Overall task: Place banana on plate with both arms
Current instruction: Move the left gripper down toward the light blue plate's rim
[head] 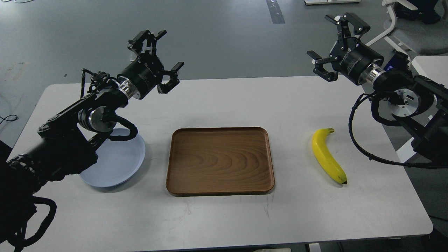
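Note:
The yellow banana (328,155) lies on the white table at the right, its dark tip toward the front. At the left the pale blue plate (120,164) rests on the table, partly hidden under my left arm. My left gripper (161,59) hovers high above the table's back left, fingers spread open and holding nothing. My right gripper (334,43) is raised at the back right, well above and behind the banana, and stands open and empty too.
A rectangular brown wooden tray (219,161) sits in the middle of the white table (224,217), between plate and banana. Office chair legs (395,24) stand on the grey floor beyond the right arm.

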Available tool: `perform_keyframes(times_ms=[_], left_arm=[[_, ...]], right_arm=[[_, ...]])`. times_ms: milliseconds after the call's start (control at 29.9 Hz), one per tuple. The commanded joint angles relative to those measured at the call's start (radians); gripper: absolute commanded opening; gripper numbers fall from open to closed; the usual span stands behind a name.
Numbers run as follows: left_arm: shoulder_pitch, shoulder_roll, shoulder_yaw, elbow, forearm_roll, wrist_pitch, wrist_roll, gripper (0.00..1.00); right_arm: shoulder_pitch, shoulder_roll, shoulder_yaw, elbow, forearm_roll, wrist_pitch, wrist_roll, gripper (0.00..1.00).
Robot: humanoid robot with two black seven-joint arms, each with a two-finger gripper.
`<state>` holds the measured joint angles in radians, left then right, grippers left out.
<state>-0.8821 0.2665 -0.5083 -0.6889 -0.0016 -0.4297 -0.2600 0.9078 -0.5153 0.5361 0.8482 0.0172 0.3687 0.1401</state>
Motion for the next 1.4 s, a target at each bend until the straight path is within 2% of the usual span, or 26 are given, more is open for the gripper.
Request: perform_keyframes(times_ms=[0,267,1371], left_arm=[[0.020,0.004,-0.015,-0.049,0.005,-0.003,-0.011,0.98],[0.026,-0.007,-0.013,-0.037,0.006,0.057,-0.011,0.98],[0.060,0.033,-0.012,-0.038,0.008,0.060,-0.010,0.98]], right_arm=[[0.003,0.046,0.008,-0.041,0.003,-0.007,-0.001,1.00],[0.017,0.106,0.001,-0.077,0.003,-0.019,-0.001,1.00],[0.019,0.103,-0.016,-0.064,0.001,-0.048,0.003,1.00]])
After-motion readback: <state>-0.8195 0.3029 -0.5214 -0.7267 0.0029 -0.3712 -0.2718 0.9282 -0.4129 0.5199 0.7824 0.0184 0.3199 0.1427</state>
